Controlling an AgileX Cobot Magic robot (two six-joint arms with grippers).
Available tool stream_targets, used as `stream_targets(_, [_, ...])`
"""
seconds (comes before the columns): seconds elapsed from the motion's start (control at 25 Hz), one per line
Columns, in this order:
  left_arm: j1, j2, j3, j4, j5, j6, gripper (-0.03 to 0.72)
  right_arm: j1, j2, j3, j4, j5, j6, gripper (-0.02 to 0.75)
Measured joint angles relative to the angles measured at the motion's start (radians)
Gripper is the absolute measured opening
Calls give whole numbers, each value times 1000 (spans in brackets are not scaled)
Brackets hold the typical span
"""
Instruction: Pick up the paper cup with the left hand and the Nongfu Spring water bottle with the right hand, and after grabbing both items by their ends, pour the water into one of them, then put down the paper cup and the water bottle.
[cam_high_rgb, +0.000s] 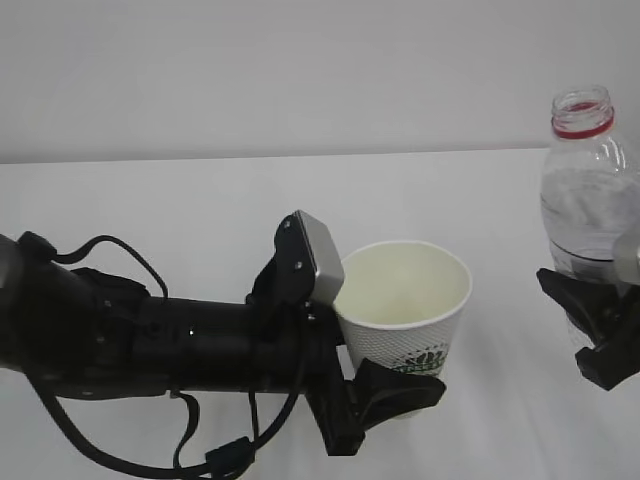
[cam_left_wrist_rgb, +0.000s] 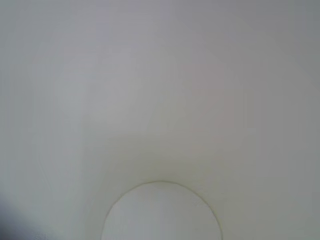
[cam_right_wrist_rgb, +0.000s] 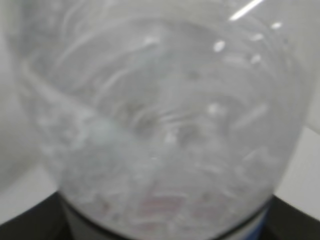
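Cup (cam_high_rgb: 405, 300), light and crushable, is sitting clamped low in the left gripper (cam_high_rgb: 385, 390); right gripper (cam_high_rgb: 600, 320) is clamping the slippery, uncapped bottle (cam_high_rgb: 588, 190).

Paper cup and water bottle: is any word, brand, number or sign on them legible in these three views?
No text can be read.
paper cup: a small green logo low on its side, partly behind the left gripper; any lettering is too small to read.
water bottle: no lettering shows in the exterior view; the right wrist view shows only a blurred pinkish patch.
Left wrist view: plain cream surface, no marks.
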Motion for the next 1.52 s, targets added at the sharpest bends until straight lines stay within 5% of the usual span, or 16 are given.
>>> stream_targets(1.52, [-12,19,-12,95,-4,-45,503,0,0,0,80,-39,-368,466])
